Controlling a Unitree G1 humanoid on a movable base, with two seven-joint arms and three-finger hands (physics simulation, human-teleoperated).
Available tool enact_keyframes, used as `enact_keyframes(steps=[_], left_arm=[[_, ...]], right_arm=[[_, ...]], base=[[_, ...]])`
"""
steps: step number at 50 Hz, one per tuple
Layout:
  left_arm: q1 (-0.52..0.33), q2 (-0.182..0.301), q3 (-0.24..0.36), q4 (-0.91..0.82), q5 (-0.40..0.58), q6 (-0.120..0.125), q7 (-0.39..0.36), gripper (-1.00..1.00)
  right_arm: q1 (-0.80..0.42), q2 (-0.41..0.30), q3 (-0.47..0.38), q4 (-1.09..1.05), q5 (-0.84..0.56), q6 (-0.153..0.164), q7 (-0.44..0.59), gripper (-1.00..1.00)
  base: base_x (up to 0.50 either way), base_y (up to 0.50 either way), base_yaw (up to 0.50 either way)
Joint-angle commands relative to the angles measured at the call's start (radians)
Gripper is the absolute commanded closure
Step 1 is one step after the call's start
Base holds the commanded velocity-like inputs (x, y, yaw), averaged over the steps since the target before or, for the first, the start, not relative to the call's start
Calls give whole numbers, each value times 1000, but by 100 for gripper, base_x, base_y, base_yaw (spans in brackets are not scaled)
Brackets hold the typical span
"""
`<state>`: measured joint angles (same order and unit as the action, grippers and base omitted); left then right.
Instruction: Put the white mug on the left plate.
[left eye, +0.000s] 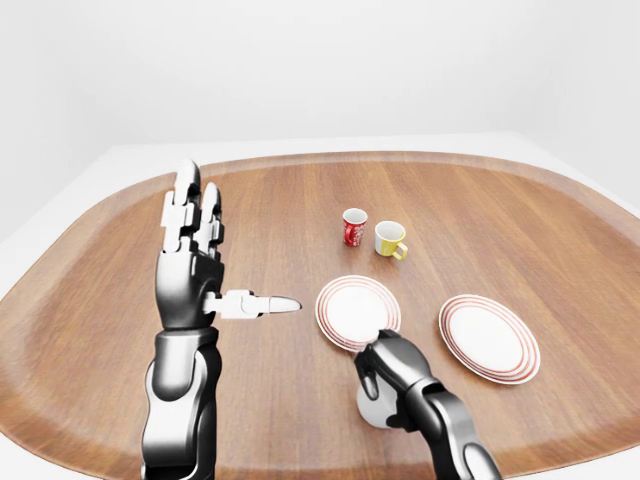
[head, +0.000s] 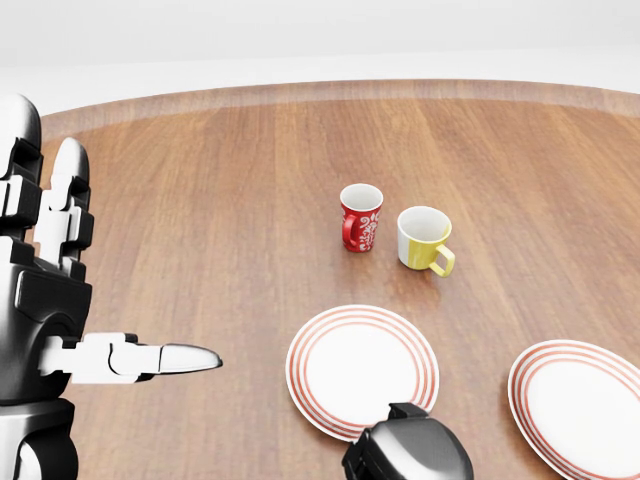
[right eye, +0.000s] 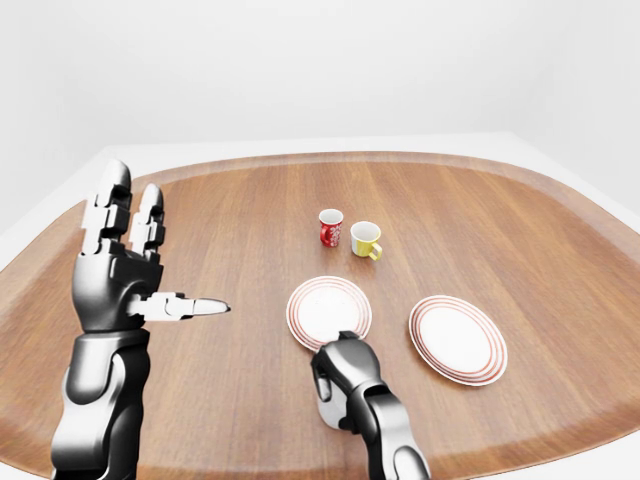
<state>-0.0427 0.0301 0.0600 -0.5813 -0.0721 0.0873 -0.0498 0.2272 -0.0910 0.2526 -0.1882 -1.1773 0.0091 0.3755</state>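
On the oval wooden table (left eye: 520, 215), the robot's dark right hand (left eye: 388, 372) is curled down over a small white mug (left eye: 374, 409), fingers wrapped around its upper part. The mug stands on the wood just beyond the near rim of the left white plate with red rings (left eye: 357, 310), at about six o'clock from it, not on the plate. A matching right plate with red rings (left eye: 488, 336) lies at three o'clock from the left one, well apart. At twelve o'clock from the left plate stand a red patterned mug (head: 360, 217) and, just beside it, a yellow-handled cream mug (head: 425, 239). The left hand (left eye: 192, 262) is raised upright, fingers close together and thumb out to the side, holding nothing.
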Motion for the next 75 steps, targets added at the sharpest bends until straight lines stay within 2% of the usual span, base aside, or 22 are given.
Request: enact_keyframes(steps=[1,5,8,27,37,46,62,67,75], left_arm=[[3,0,0,-2,0,0,-1,-100],[3,-1,-1,-4,1,0,-2,-100],[3,-1,-1,-5,1,0,-2,-100],[-1,0,0,-8,-1,0,-1,-100],[-7,3,7,-6,-4,0,0,-100],[-12,6,15,-5,-8,0,1,-100],[-14,8,18,-3,-10,0,1,-100],[-15,8,19,-3,-10,0,1,-100],[-12,8,18,-7,-9,0,0,-100]], right_arm=[[25,11,12,-126,52,21,83,100],[26,14,26,-199,82,60,146,100],[15,15,27,-231,93,78,170,100],[-37,33,8,-361,107,78,289,100],[-184,66,-76,-375,137,78,323,100],[-271,71,-105,-381,151,78,323,100],[-543,19,-208,-190,186,78,323,100],[-685,-19,-236,21,227,78,323,100],[-803,-60,-250,237,268,78,294,100]], base=[[0,0,0],[0,0,0],[0,0,0],[0,0,0],[0,0,0],[0,0,0],[0,0,0],[0,0,0],[0,0,0]])
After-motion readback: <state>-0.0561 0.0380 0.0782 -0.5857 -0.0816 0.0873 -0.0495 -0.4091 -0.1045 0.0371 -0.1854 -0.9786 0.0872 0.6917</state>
